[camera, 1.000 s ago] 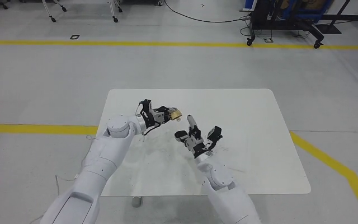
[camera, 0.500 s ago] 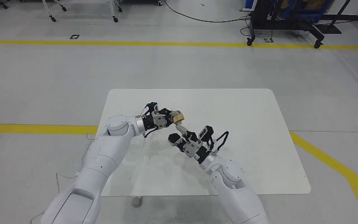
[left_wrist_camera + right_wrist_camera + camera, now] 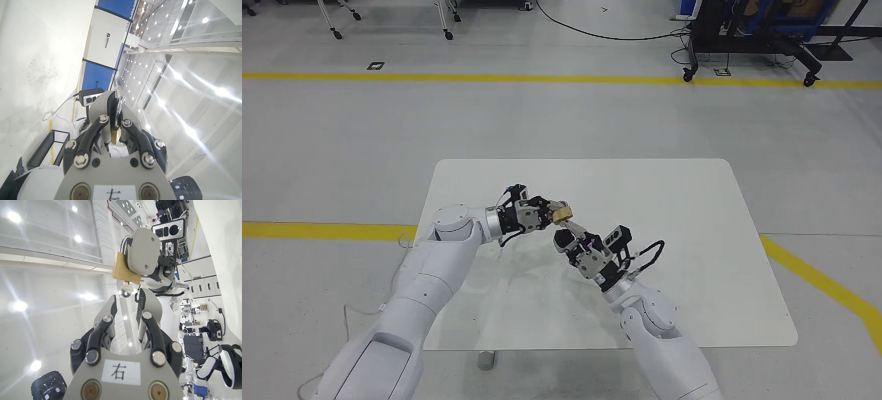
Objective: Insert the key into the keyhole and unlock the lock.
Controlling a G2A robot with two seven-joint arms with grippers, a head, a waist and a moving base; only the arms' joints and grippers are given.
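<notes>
We judge insertion done, since the key (image 3: pixel 126 290) sits in the lock (image 3: pixel 124 269) clamped between our left gripper's (image 3: pixel 547 212) jaws, its head just ahead of our right gripper's (image 3: pixel 128 300) parted jaws, with gripping and turning left.

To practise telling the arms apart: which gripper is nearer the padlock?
Left. The left gripper is shut on the padlock itself; the right gripper is open just short of the key that sticks out of the padlock's keyhole.
</notes>
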